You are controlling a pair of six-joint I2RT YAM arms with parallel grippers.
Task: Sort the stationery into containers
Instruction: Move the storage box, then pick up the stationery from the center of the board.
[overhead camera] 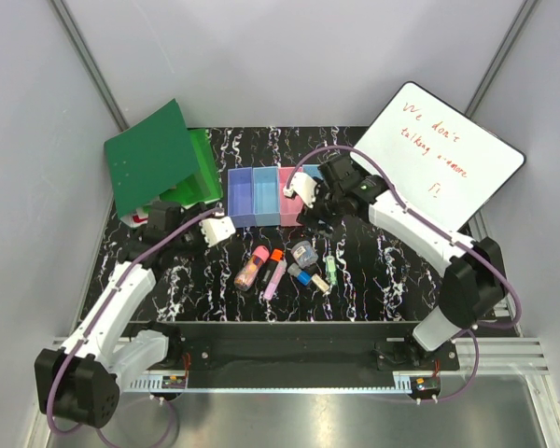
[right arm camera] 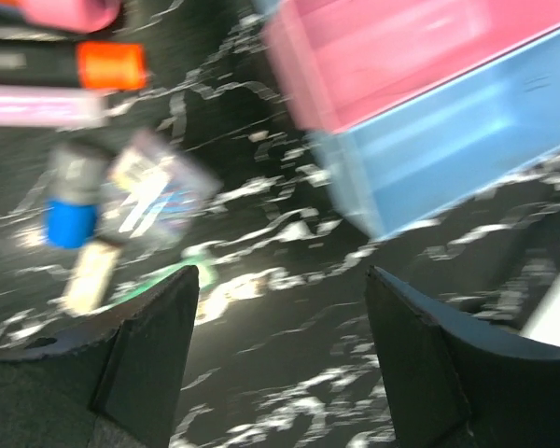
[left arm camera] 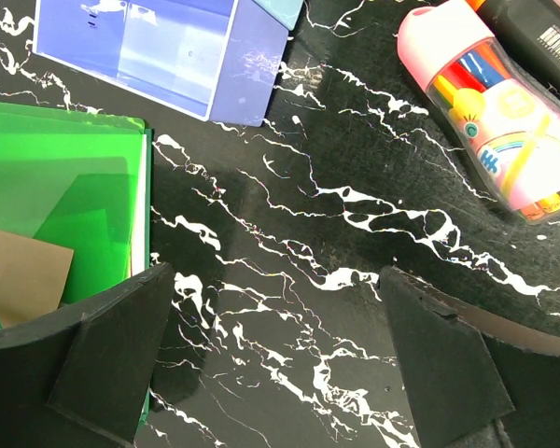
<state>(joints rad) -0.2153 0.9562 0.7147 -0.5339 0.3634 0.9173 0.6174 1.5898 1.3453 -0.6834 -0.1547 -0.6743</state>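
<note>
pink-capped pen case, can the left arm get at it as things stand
Probably yes. The left gripper is open over bare table, and the pink-capped pen case lies flat just ahead with nothing between them; the black marker close beside it may crowd one finger.

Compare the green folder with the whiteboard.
The folder is plain green; the whiteboard is white with red handwriting. The folder is far left with its cover lifted; the whiteboard is far right, a single panel. Both are flat rectangles at the back, turned askew.
</note>
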